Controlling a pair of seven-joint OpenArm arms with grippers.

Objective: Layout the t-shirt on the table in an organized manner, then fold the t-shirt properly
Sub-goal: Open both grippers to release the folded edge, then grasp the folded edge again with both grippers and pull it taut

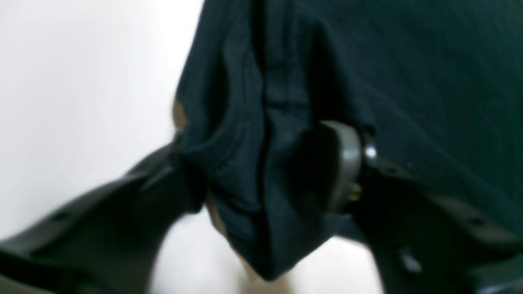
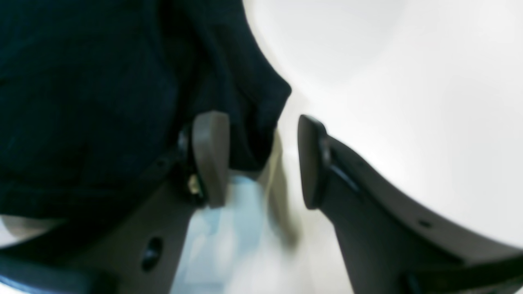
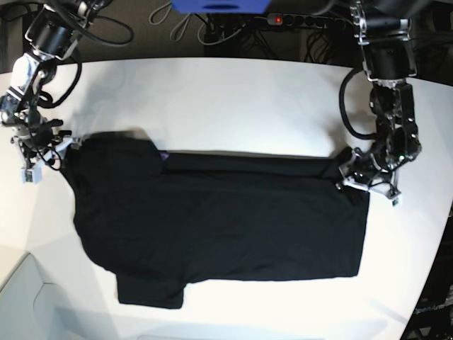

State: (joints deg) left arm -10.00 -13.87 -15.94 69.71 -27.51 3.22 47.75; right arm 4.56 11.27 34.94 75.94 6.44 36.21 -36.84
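I am working on the black t-shirt (image 3: 219,227), which lies spread across the middle of the white table (image 3: 233,99), with one long edge already turned over along the far side. To do this step well, I think I must grab both far corners at once, lift them the same little bit, and pull evenly so the cloth stays flat and gets no new wrinkles. My left gripper (image 1: 269,171) sits low at the shirt's corner on the right side of the base view, with a bunched fold of hem between its jaws. The jaws hug the cloth on both sides, but the picture is blurry, so I cannot tell if they pinch it tight yet. My right gripper (image 2: 261,159) is at the other far corner, by the sleeve. Its jaws stand apart, and the shirt edge only pokes in beside one pad (image 2: 210,157), so nothing is held there. Both arms reach down from the far side, with their wrists bent low, close to the table.
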